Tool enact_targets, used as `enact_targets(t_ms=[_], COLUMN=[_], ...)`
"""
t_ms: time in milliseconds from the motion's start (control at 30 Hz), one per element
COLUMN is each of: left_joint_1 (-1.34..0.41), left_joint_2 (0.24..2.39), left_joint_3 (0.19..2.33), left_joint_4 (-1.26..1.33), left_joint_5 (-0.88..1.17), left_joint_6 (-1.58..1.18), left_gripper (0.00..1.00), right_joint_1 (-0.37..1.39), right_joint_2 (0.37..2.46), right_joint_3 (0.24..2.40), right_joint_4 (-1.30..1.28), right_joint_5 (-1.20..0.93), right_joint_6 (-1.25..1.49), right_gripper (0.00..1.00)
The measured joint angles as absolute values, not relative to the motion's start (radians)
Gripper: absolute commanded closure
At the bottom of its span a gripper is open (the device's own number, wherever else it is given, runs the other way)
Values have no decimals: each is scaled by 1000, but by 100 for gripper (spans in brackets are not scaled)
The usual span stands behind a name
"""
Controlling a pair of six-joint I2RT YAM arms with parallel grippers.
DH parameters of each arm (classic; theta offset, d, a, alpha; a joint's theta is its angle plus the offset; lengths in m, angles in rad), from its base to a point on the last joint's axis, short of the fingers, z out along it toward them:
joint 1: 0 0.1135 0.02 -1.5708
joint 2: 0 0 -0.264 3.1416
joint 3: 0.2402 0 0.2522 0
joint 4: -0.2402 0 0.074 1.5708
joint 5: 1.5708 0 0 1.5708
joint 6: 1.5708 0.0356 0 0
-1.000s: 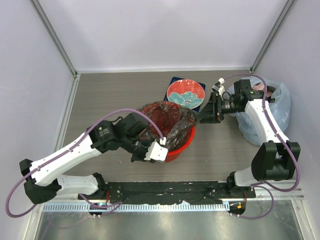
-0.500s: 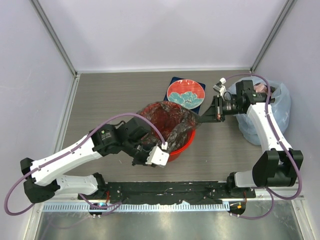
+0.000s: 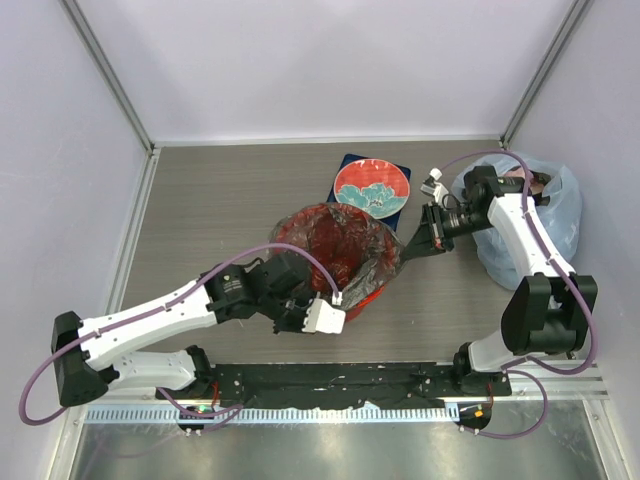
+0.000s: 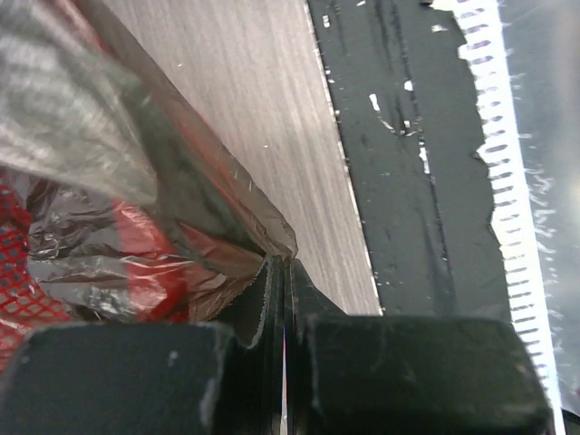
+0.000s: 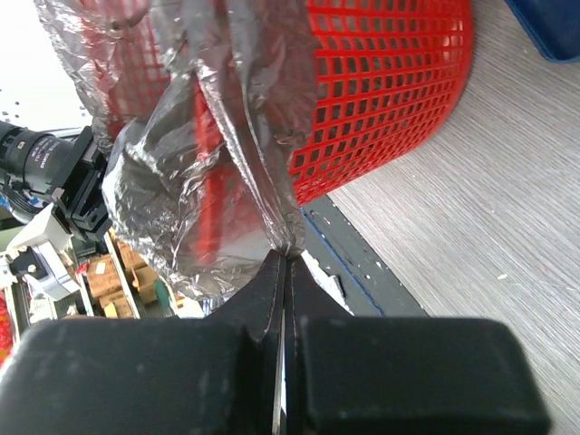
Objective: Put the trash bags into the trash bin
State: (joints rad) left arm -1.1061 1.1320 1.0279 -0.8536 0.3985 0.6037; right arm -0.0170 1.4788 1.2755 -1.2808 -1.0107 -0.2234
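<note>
Left end effector clamped shut, arm extended; right end effector clamped, forearm angled inward.

Dark crinkly trash bag drapes over red mesh trash bin.

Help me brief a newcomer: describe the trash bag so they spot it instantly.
On the table stands a red mesh bin. The trash bag drapes over its mouth: dark, crinkly, see-through film, unlike the pale blue bag at the right.
</note>
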Motion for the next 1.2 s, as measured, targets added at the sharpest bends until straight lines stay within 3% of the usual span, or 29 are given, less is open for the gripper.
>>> enact_targets(t_ms=[400,500,533,633,833,967,1100,1200], left_joint_1=[-1106,-1106,-1106,-1106,-1100,-1066,-879,-545], left_joint_2=[1105,1092,1089,1082,1031,980,1000,1067], left_joint_3=[816,811,812,851,1089,1220,1348,1405], left_joint_4=[-671,-651,-653,-716,-860,-934,-958,-923], left_joint_5=[299,295,296,319,416,486,572,666], left_joint_6=[552,538,531,509,448,401,296,158], left_gripper=[100,79,63,46,34,37,37,35], right_joint_1=[156,168,167,167,167,167,167,167], right_joint_2=[1519,1546,1559,1592,1611,1611,1611,1611], right_joint_3=[1219,1207,1207,1208,1208,1210,1228,1243], right_joint_4=[-976,-929,-912,-886,-882,-887,-896,-897], right_joint_5=[-916,-886,-877,-848,-827,-828,-838,-849], right_joint_6=[-41,-11,-4,2,-6,-20,-25,-28], right_gripper=[99,99,99,99,99,99,99,99])
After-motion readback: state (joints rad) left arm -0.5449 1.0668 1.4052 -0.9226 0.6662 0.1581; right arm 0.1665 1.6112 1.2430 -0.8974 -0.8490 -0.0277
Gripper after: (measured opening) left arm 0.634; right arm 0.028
